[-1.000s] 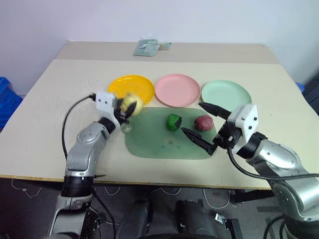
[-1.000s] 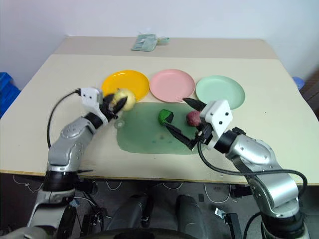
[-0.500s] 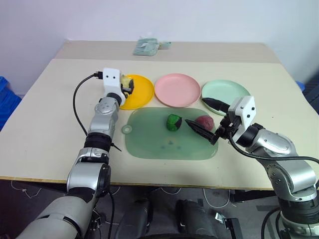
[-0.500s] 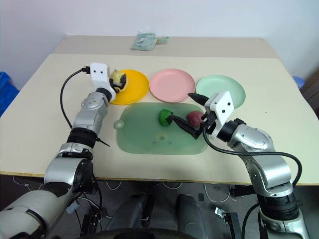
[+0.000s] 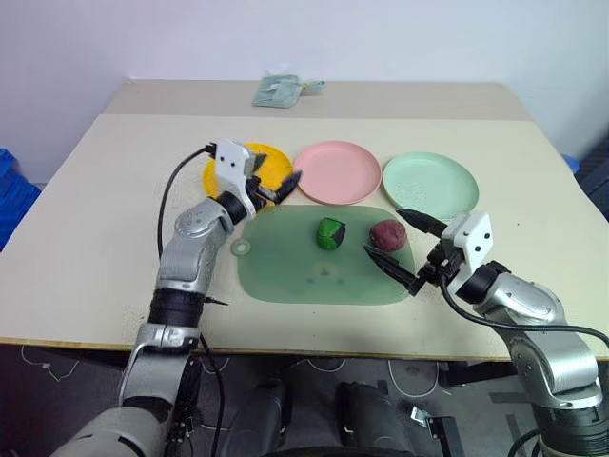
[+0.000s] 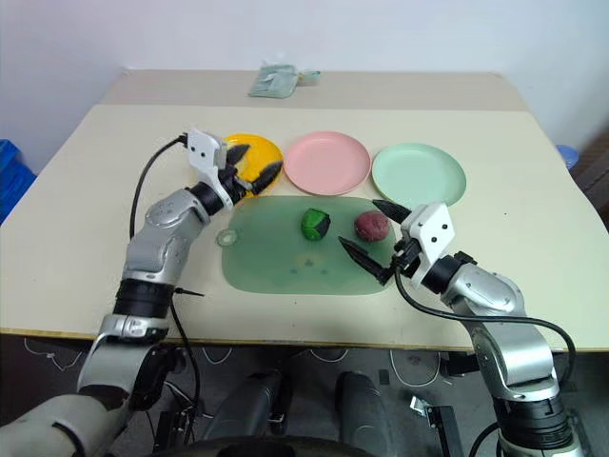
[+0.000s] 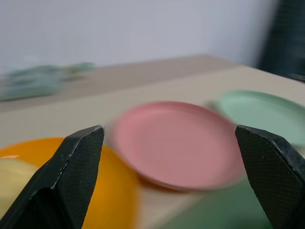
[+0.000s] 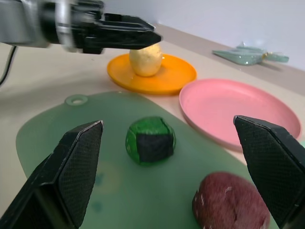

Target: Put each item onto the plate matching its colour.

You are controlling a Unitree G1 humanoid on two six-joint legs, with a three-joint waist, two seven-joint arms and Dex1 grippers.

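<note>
Released since a second ago, the pale yellow item [image 8: 146, 59] now sits on the yellow plate [image 5: 211, 174] at upper left of the frame, and the left tool [image 5: 276, 188] has swung toward frame centre, fingers spread wide and empty, hanging over that plate's inner edge.

Both remaining items lie on the green mat [image 5: 285, 267] at mid-frame: the dark green item [image 5: 331, 232] centrally, the maroon item [image 5: 387, 233] just to its right. The right tool [image 5: 404, 249], also wide and empty, sits at the mat's right edge with the maroon item showing between its tips, very near. That arm is plainly the closer one.

The pink plate [image 5: 337, 172] lies above the mat, the mint plate [image 5: 430, 182] to its right; both are bare. Open desk [image 5: 95, 209] surrounds everything, so a lift and short carry should meet nothing.
</note>
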